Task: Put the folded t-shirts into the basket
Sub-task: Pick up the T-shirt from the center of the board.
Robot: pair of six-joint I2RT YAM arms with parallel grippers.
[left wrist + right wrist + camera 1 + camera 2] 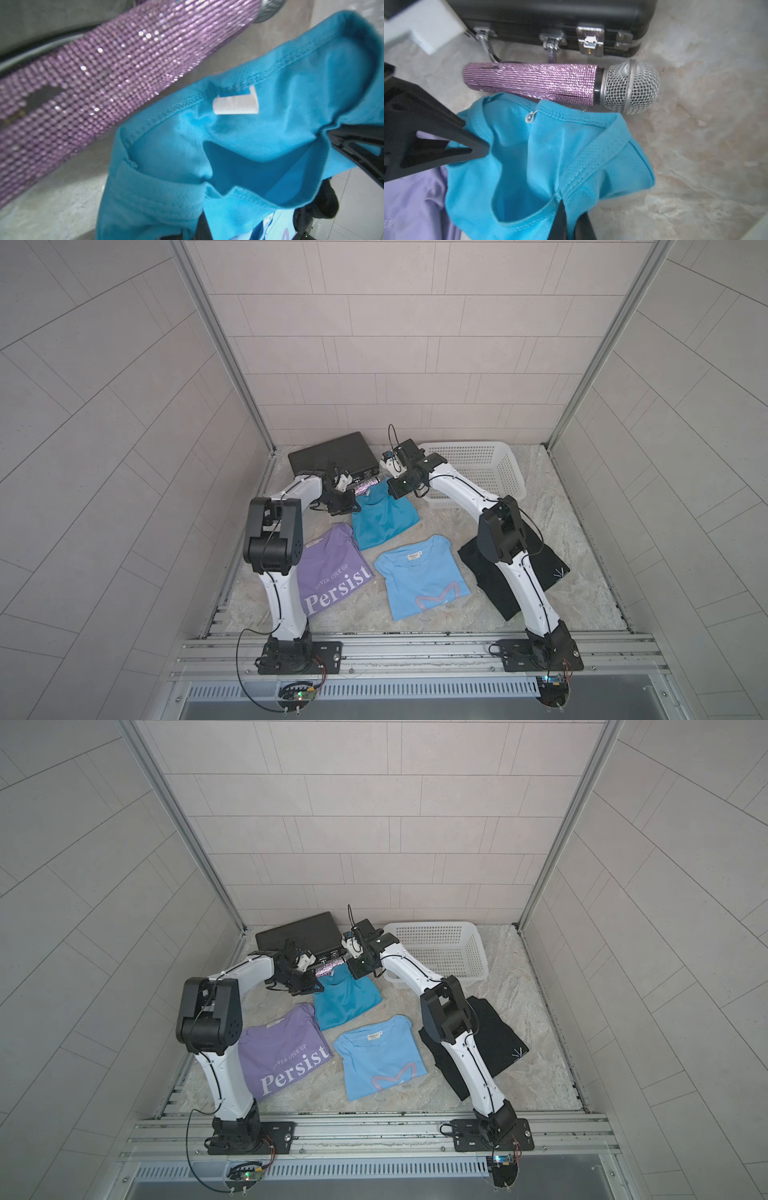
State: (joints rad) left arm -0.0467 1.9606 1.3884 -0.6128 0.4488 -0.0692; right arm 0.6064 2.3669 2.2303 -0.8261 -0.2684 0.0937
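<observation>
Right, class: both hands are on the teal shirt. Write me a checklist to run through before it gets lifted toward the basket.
1. Left hand shut on teal shirt collar edge: ok.
2. Right hand shut on the collar's other side: ok.
3. Basket empty: ok.
4. Microphone clear of the shirt: cannot tell; it lies close by the collar.
5. Fold neat: not ok; collar end bunched.

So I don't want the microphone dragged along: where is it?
In both top views the microphone lies at the far side, between the black case and the collar of the teal shirt.
</observation>
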